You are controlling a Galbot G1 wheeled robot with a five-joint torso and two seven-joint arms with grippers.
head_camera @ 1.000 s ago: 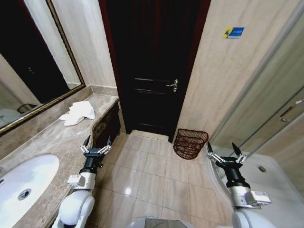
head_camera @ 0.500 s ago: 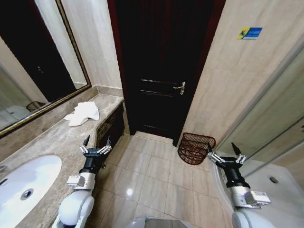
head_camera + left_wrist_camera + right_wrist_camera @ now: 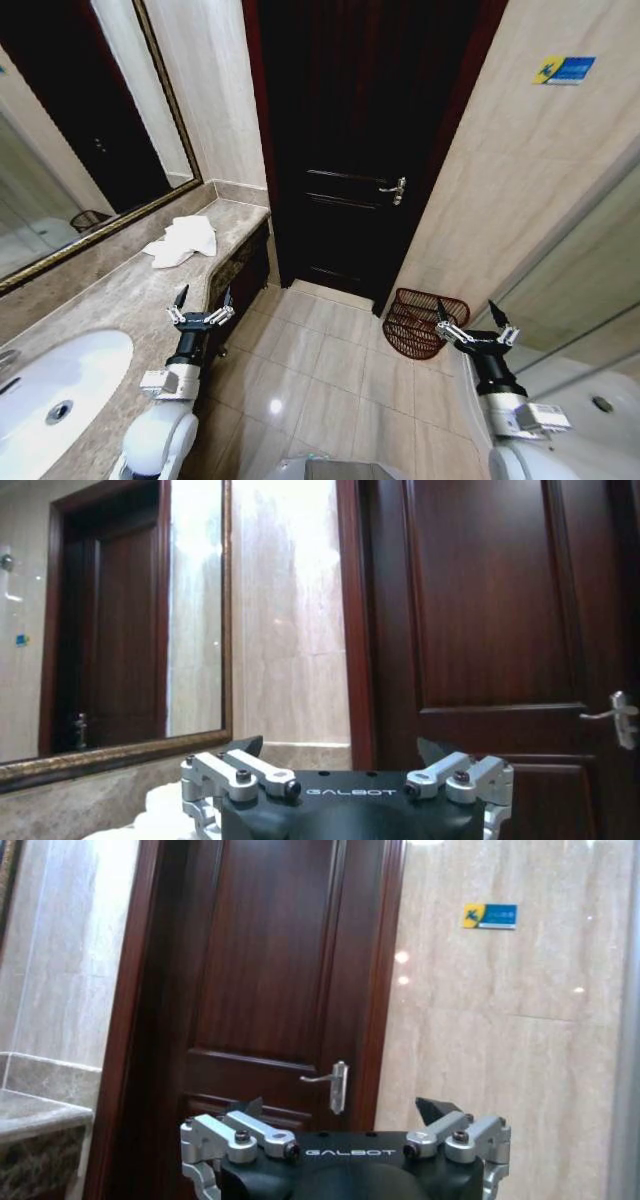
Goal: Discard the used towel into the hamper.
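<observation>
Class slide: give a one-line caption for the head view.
Both open grippers, left and right, held forward; white towel on the marble counter, wire hamper on the floor beside the door.

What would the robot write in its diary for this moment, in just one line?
towel: on counter, untouched | hamper: on floor by door | left pincer: open, held above counter edge | right pincer: open, near hamper

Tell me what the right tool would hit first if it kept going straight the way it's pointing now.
Probably the dark wooden door, near its handle. The open right tool points at it with nothing between, though depth is unclear.
</observation>
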